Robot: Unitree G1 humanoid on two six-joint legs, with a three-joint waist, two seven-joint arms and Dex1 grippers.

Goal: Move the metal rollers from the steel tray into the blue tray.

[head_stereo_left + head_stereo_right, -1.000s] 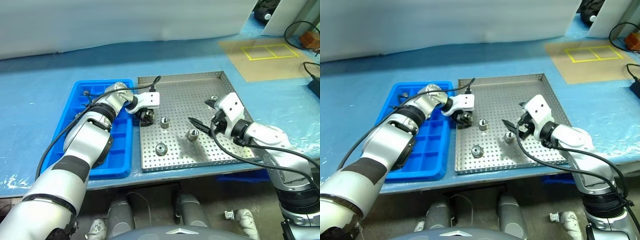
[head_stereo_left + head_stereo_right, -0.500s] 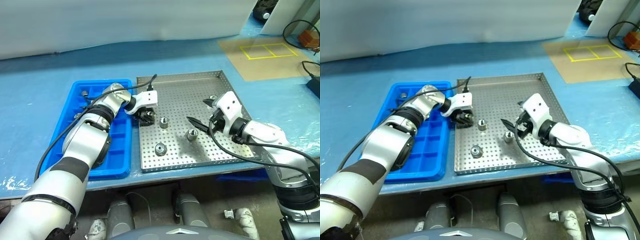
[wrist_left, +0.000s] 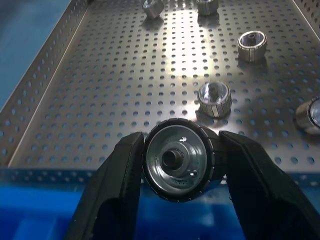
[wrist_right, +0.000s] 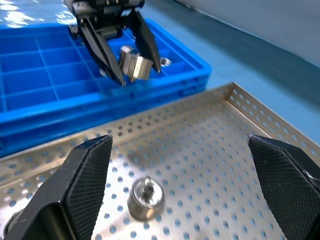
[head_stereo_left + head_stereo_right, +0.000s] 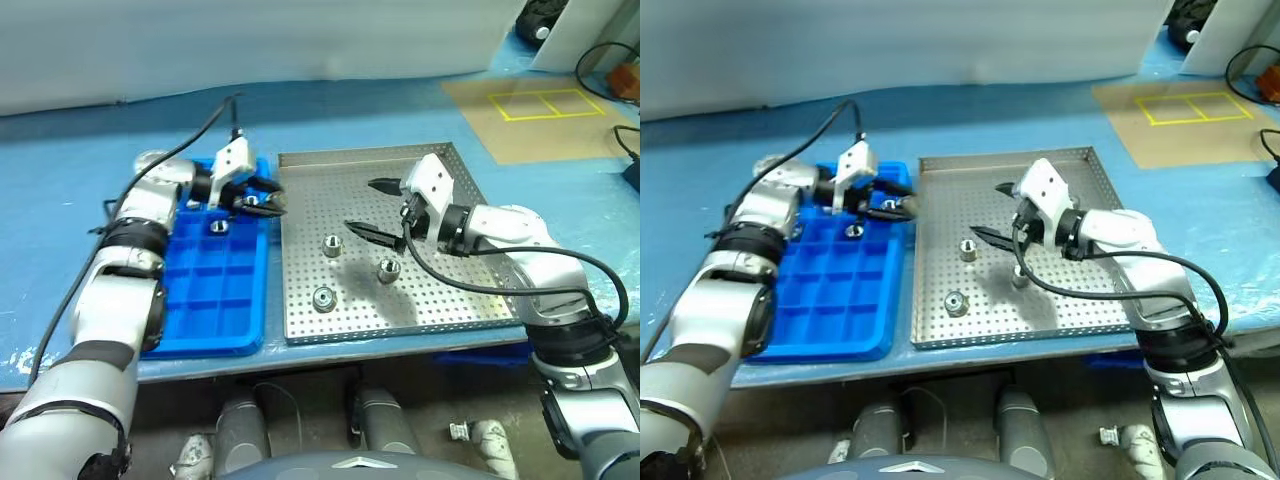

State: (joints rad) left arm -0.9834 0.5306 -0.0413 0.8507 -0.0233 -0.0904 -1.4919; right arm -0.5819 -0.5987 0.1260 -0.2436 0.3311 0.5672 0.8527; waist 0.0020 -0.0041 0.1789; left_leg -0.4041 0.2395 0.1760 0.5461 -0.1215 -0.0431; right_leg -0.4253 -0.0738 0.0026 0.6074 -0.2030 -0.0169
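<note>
My left gripper [image 5: 258,200] is shut on one of the metal rollers [image 3: 177,159], held above the blue tray's [image 5: 200,290] right edge, beside the steel tray [image 5: 450,300]. In the right wrist view that held roller [image 4: 132,62] hangs over the blue compartments. Another roller [image 5: 219,226] lies in a blue tray compartment. Five rollers [image 5: 332,243] [image 5: 387,268] [image 5: 322,297] stand on the steel tray's perforated floor. My right gripper [image 5: 372,208] hovers open over the middle of the steel tray, empty, with a roller [image 4: 145,196] below it.
A brown board with yellow marked squares [image 5: 530,115] lies on the blue table cover at the back right. Black cables [image 5: 610,65] lie at the far right. A cable arches from my left wrist over the table's left side.
My left gripper has lifted the roller off the steel tray's left side and carried it left over the blue tray's edge. The right gripper has risen and shifted left, staying open.
</note>
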